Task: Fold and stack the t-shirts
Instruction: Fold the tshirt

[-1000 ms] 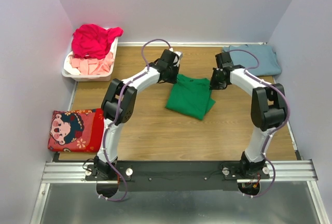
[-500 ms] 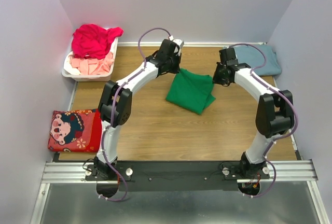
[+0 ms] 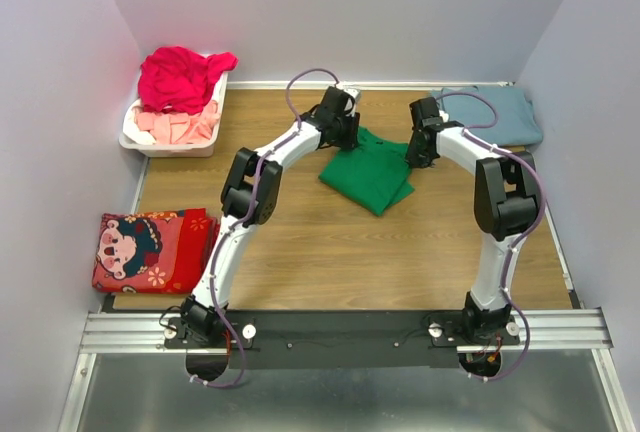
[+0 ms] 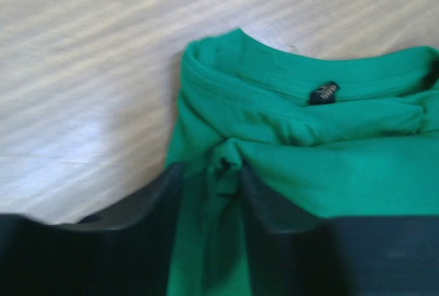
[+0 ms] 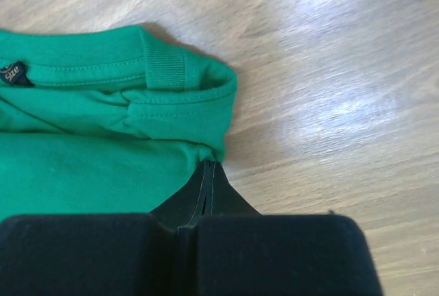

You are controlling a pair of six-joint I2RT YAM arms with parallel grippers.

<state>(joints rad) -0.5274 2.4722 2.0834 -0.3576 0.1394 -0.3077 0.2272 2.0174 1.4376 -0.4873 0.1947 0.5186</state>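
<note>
A bright green t-shirt (image 3: 370,177) lies folded on the wooden table, its collar toward the back. My left gripper (image 3: 352,134) sits at the shirt's back left corner. In the left wrist view its jaws (image 4: 209,173) stand apart, with a loose ridge of the green t-shirt (image 4: 309,152) between them. My right gripper (image 3: 418,157) is at the back right corner. In the right wrist view it (image 5: 209,164) is shut, and the edge of the green t-shirt (image 5: 82,159) puckers into its tips. A dusty blue-grey t-shirt (image 3: 495,112) lies folded at the back right.
A white basket (image 3: 135,137) at the back left holds a magenta-red t-shirt (image 3: 180,77) on top of a pale pink one (image 3: 175,127). A red printed cushion (image 3: 150,249) lies at the table's left edge. Walls close in the left, back and right sides.
Both arms carried the green t-shirt's collar edge up and back, then set it down. The left gripper's jaws have come apart. The right gripper has stayed shut.
</note>
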